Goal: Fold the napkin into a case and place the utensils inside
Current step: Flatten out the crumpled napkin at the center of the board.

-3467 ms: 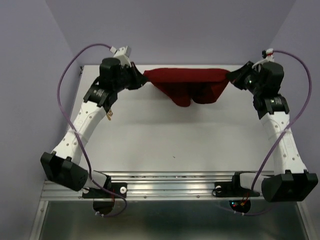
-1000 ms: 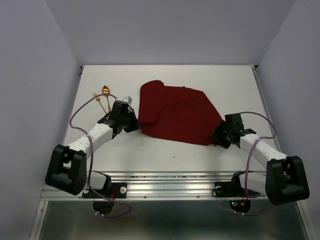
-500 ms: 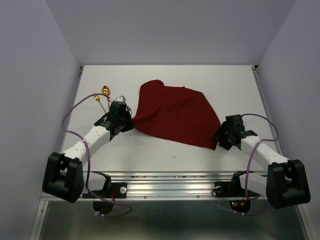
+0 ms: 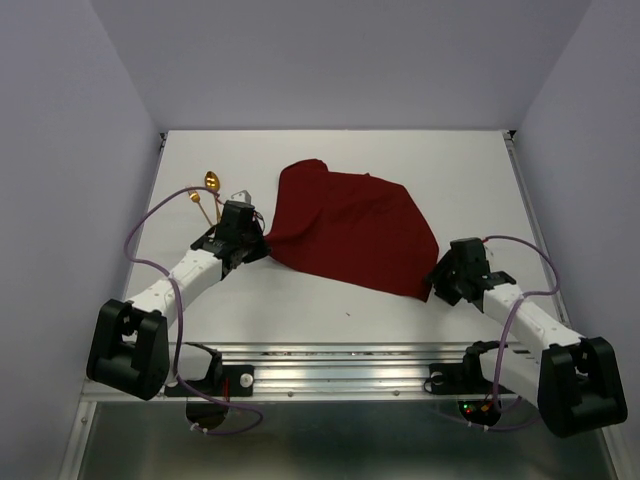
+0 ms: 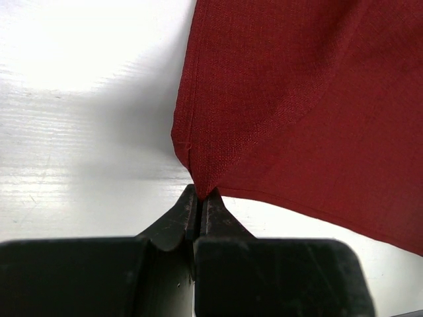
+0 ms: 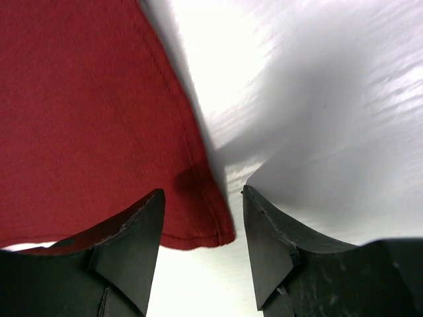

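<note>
**Current configuration**

The napkin (image 4: 350, 235) lies spread on the tabletop (image 4: 300, 310), opened to a single layer over most of its area. Its far-left corner is slightly bunched. No fold toward the case is made yet.

**Left gripper**

The left gripper (image 4: 262, 246) rests low at the near-left corner of the cloth. In the left wrist view the left gripper (image 5: 199, 198) has its jaws pressed together on the very tip of that corner, and the napkin (image 5: 297, 99) fans out away from it.

**Right gripper**

The right gripper (image 4: 440, 283) sits at the near-right corner. In the right wrist view the right gripper (image 6: 203, 193) has its jaws spread. The corner of the napkin (image 6: 79, 119) lies on the tabletop in the gap between them, and neither finger presses on it.

**Governing relation**

- The near edge of the napkin runs from one gripper to the other, slanting nearer to the bases on the right side.
- The body of the cloth lies on the far side of that edge, away from both arms.
- Each arm is the nearer one to its own corner.
- Only the left corner is secured.

Judged from this, the next fold requires the right jaws to shut on the corner between them, so that the near edge can be carried as one line.

**Utensils**

The spoon (image 4: 212, 181) and fork (image 4: 194, 197) lie near the far-left of the tabletop, beside the left arm and apart from the napkin. The left arm is the nearer one to them.
</note>
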Controlling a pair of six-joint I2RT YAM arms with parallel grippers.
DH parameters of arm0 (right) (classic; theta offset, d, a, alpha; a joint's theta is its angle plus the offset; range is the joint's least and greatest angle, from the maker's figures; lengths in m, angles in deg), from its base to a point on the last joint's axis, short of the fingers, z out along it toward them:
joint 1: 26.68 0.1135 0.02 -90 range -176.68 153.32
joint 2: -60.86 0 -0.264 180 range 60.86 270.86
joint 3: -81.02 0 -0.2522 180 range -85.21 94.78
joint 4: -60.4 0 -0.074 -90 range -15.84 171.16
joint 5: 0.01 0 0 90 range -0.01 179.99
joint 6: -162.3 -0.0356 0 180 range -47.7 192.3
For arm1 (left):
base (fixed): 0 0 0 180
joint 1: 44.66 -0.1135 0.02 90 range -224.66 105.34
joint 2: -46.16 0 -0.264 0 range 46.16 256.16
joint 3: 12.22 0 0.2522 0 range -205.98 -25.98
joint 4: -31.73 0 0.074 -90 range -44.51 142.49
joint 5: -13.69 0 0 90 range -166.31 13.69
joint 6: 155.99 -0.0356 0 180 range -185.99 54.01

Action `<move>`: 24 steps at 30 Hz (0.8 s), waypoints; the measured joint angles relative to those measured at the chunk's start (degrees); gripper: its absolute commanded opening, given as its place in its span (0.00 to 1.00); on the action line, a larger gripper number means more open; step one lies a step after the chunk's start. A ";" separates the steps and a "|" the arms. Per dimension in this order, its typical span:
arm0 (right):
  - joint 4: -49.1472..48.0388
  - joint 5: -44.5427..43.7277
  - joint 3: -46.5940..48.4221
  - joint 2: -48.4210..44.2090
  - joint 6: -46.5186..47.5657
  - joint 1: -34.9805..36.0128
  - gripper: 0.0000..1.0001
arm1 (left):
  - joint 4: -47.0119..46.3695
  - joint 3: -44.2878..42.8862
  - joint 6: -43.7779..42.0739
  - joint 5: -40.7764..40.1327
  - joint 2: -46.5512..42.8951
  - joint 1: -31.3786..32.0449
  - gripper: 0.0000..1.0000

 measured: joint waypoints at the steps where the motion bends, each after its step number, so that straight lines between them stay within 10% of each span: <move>1: -0.04 0.00 -0.68 -0.98 -0.52 0.68 0.57 | -0.20 0.00 0.02 0.20 0.02 0.00 0.00; 9: -2.43 -0.11 -1.31 0.00 -3.06 3.61 0.54 | -1.05 0.00 0.22 1.73 0.35 0.00 0.00; 16: -5.86 -0.33 -0.96 3.50 -5.25 6.29 0.09 | -1.09 0.00 0.17 2.16 0.46 0.00 0.00; 24: 2.03 -2.56 0.00 0.63 -4.81 6.62 0.01 | -0.96 -0.02 -0.39 2.60 0.44 0.00 0.00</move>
